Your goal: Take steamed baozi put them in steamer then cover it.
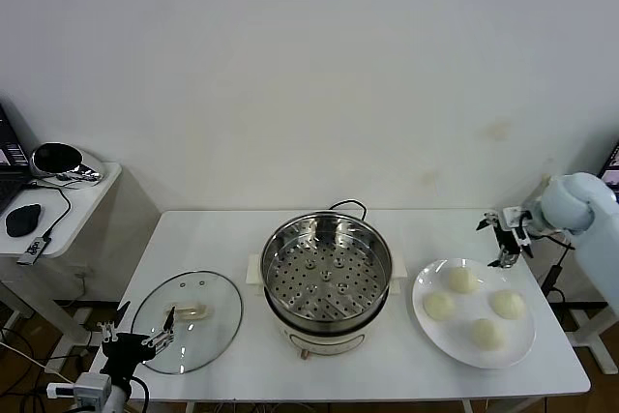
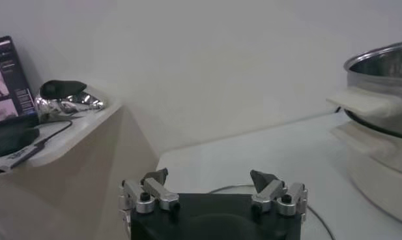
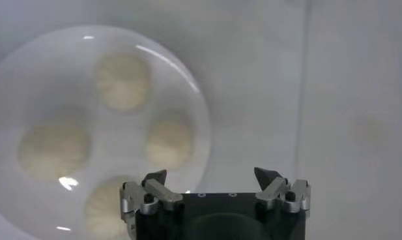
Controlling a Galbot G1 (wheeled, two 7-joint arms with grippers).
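Here, four steamed baozi [image 1: 462, 280] on plate [image 1: 517, 346], steamer [image 1: 326, 272] empty.

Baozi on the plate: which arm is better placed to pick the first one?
Probably the right. Its open tool hangs just beyond the plate with four baozi. The left tool, also open, is by the cover, across the steamer.

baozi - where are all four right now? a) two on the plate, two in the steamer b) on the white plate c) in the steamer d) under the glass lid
b: all four baozi sit on the plate, right of the steamer, whose tray is bare.
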